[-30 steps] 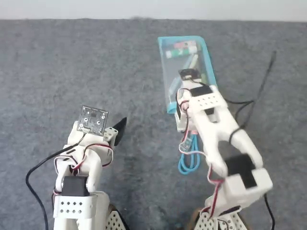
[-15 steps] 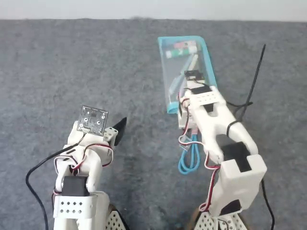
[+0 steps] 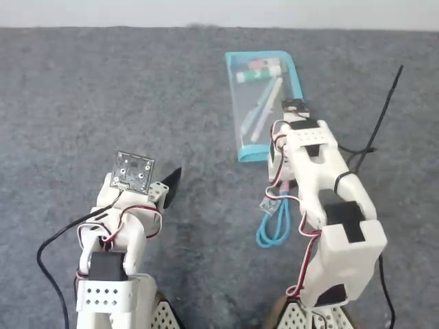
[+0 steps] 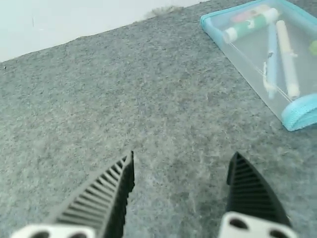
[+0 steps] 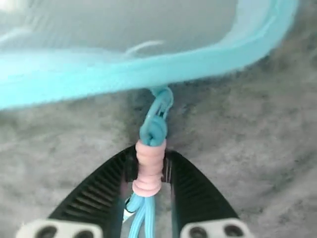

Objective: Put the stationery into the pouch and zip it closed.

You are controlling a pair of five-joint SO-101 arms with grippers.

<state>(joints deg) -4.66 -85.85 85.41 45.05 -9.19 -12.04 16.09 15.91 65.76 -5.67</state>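
My right gripper (image 5: 150, 155) pinches what looks like a pink bead (image 5: 147, 174) beside the pouch (image 5: 148, 64). My left gripper (image 4: 184, 156) gapes, well apart.

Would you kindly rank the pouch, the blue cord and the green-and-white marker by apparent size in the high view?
1. pouch
2. blue cord, partly hidden under the arm
3. green-and-white marker, inside the pouch

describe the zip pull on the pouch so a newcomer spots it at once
Find the clear pouch with turquoise trim on the grey carpet, ahead of the right arm. A blue cord runs from its near end toward that arm's base. The pull is the pink ribbed sleeve on that cord, clamped in the right gripper: the cord's only pink part.
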